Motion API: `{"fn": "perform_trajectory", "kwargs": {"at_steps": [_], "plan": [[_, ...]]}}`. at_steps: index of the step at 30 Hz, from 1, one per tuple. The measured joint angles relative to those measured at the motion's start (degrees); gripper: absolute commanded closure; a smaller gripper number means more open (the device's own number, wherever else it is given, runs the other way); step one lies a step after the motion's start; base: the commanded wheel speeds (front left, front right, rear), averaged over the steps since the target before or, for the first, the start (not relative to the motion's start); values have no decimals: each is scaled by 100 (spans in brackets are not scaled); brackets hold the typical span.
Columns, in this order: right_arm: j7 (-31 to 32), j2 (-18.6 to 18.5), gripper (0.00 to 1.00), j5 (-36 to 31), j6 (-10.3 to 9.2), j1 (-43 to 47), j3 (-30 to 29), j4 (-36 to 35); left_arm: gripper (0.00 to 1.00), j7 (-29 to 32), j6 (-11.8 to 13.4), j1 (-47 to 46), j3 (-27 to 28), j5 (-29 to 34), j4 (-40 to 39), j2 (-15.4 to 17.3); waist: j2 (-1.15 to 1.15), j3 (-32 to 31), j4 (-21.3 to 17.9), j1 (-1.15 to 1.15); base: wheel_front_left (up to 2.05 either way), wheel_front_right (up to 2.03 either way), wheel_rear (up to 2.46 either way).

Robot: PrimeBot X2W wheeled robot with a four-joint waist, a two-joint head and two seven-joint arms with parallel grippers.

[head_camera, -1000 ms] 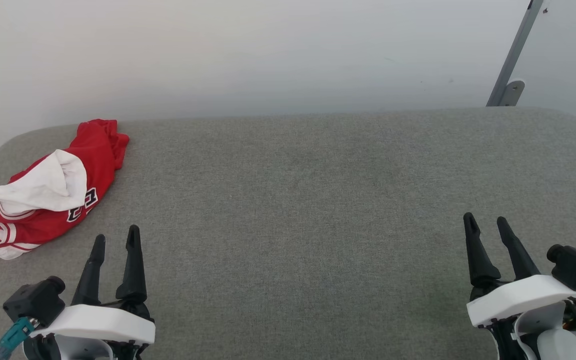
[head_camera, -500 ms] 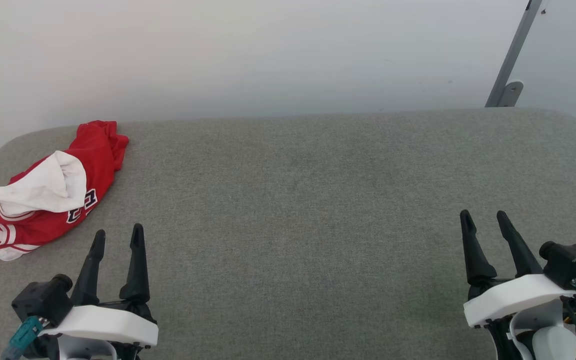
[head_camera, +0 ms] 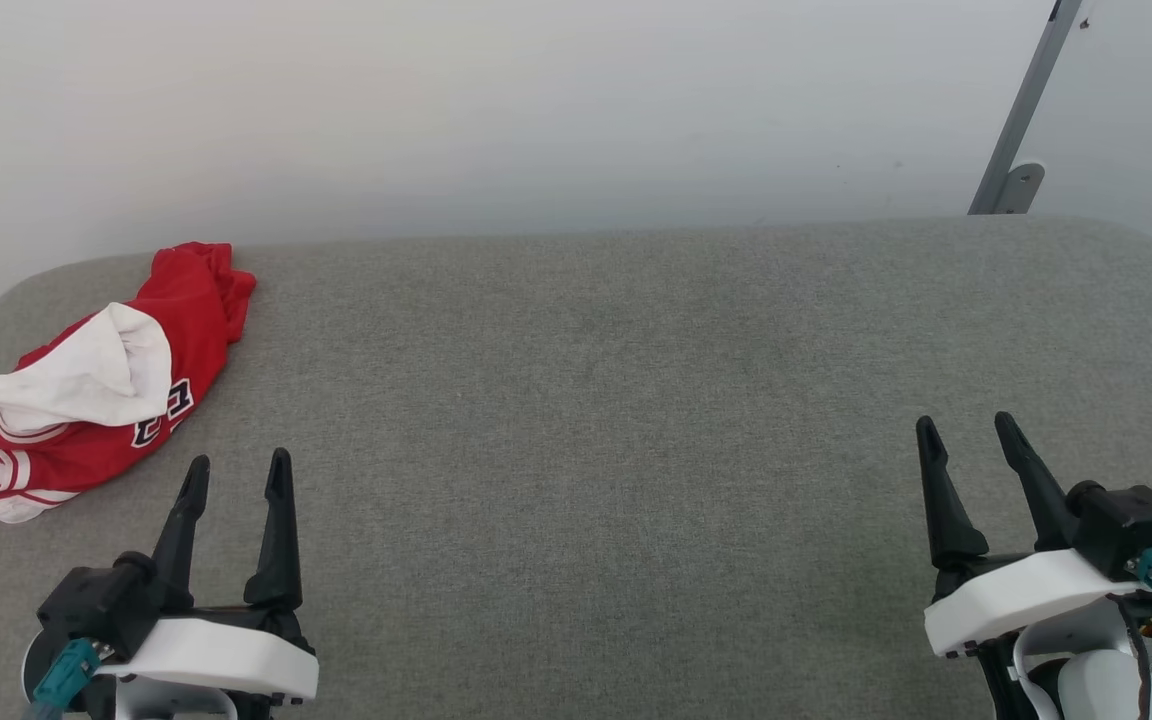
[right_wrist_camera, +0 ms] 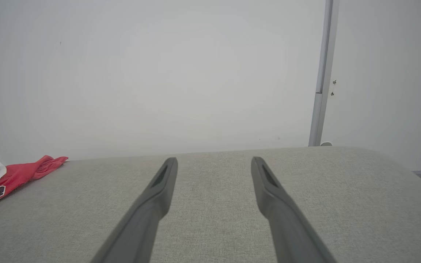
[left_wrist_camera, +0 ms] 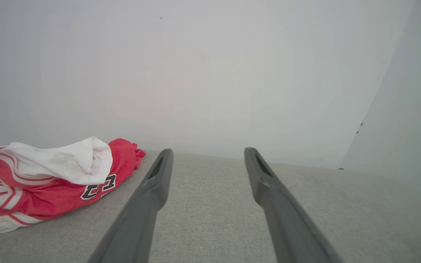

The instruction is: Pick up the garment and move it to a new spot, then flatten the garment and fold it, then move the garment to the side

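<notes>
While poised well above the near edge of the grey padded table, held the left gripper at the near left, fingers pointing away and spread wide, nothing between them. Held the right gripper likewise at the near right: jaws fully parted, empty, well apart from any cloth. Read as a ready stance: both tools apparently clear of the fabric surface, touching nothing, stationed far apart, probably to leave the middle of the table free for spreading and folding. Judged the pick-up not yet begun.

Farther out on the left, found the garment lying in a crumpled heap at the table's left end, nearer the left gripper than the right yet apart from its fingertips. Showed red cloth bunched in soft folds, a flap of white lining turned out over the top, white-and-red striped trim along the near left edge, and a scrap of black lettering outlined in white just below the lining; could not read the whole word. Seemed limp and light, likely to sag once lifted by one pinch.

Beyond the far edge, met a plain pale wall and a slanted grey metal post at the far right.
</notes>
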Motion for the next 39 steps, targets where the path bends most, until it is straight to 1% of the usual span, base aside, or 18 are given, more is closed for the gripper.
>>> {"fn": "perform_trajectory", "kwargs": {"at_steps": [12, 27, 33, 39], "plan": [[-102, -8, 0, -452, 0, -15, -2, -21, 0, -120, -2, 16, -13, 459, -32, 30, 0, -10, -15, 0, 0, 0, 0], [-107, -2, 0, -486, 0, -28, -23, -43, 0, -124, -8, 15, 13, 471, 19, 25, 0, 4, 12, 0, 0, 0, 0], [-88, -29, 0, -490, 0, -64, 90, -29, 0, -125, -2, 8, 193, 378, 121, 16, 0, -5, 186, 0, 0, 0, 0], [-79, -47, 0, -480, 0, -113, 247, 19, 0, -125, 8, -3, 349, 277, 172, 48, 0, -49, 572, 0, 0, 0, 0]]}}
